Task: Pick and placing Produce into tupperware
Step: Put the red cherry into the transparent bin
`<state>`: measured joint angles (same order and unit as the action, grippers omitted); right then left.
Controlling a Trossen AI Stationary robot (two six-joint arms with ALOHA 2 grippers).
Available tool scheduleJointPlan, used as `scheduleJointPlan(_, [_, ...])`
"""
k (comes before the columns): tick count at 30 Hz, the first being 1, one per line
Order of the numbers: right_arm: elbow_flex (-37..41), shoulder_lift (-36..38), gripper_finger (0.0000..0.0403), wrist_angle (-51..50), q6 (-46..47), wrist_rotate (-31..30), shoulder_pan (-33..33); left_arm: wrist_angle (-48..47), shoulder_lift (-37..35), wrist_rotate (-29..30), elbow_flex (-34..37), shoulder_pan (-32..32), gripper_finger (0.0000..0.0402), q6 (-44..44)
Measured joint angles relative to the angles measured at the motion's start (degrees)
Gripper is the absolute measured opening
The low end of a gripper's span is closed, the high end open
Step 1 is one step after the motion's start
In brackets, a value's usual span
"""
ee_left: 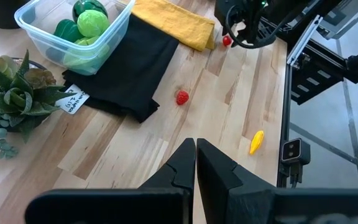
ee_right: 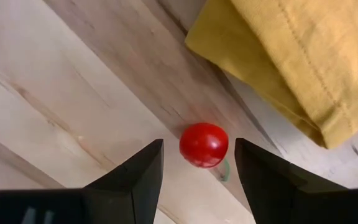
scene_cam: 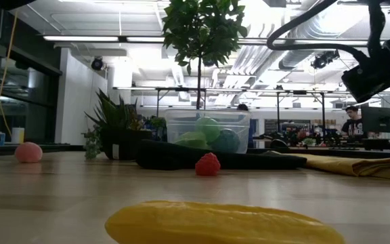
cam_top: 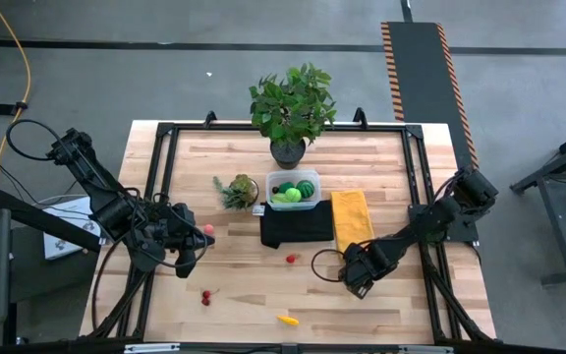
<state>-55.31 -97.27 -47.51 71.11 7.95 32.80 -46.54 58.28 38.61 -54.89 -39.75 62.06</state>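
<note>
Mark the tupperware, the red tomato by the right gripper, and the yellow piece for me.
tupperware [cam_top: 311, 202]: high view, its right rim.
red tomato [ee_right: 204, 144]: right wrist view, middle of the ball, between the open fingers.
yellow piece [cam_top: 287, 319]: high view, its middle, near the table's front edge.

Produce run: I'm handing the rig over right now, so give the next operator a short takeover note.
Left gripper: shut, empty, waiting above the table's left side.
Right gripper: open, low beside the yellow cloth, a small red piece between its fingers, not gripped.
Done: several green pieces sit in the tupperware.
Left on the table: red berry in front of the black cloth, yellow piece near the front edge, cherries, pink piece close to the left arm.
</note>
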Motion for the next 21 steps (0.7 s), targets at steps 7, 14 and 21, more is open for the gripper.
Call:
scheduleJointPlan(7, [0.00,-1.15,0.0190,0.28,-0.46,-0.09,-0.02,0.02,0.00,0.00,0.00,0.00,0.0005,0.00])
scheduleJointPlan(14, [0.00,-1.53,0.0190,0.71,-0.42,0.17,-0.02,0.06,0.00,-0.02,0.00,0.00,0.0005,0.00])
scheduleJointPlan(21, [0.00,-1.53,0.0164,0.92,-0.42,0.17,-0.02,0.06,0.00,-0.02,0.00,0.00,0.0005,0.00])
